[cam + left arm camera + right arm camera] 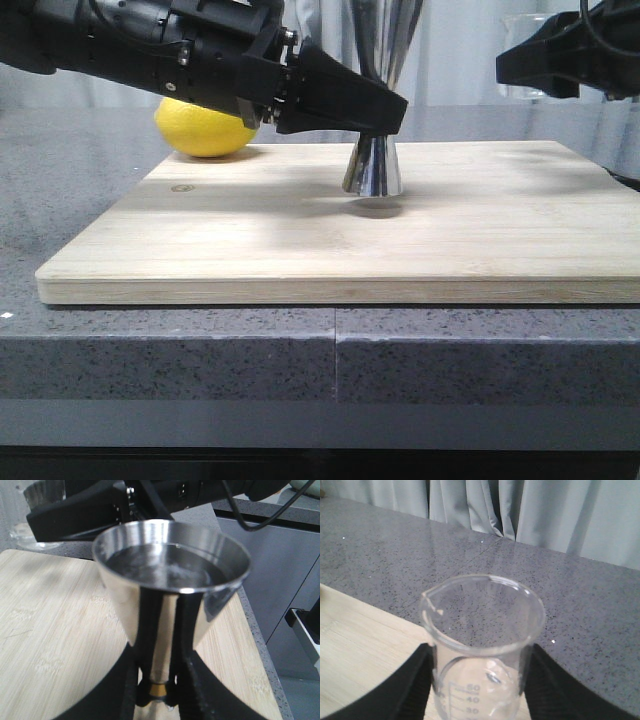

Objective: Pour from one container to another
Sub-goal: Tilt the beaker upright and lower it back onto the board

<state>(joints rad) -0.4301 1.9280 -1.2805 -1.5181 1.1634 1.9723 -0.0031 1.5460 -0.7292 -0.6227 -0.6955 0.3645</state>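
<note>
My left gripper [388, 112] is shut on the narrow gold-banded waist of the steel hourglass jigger [373, 166]. The jigger stands upright with its base just above the wooden board [300, 240], over its own shadow. In the left wrist view the jigger [170, 575] has clear liquid in its upper cone, and the fingers [192, 680] clamp the waist. My right gripper [520, 68] is raised at the back right and shut on the clear glass beaker [527, 50]. In the right wrist view the beaker [482, 645] is upright and looks empty apart from drops, held between both fingers [407, 685].
A yellow lemon [205, 128] lies at the board's back left corner, under my left arm. The board rests on a grey speckled counter [200, 360]. Grey curtains [545, 510] hang behind the counter.
</note>
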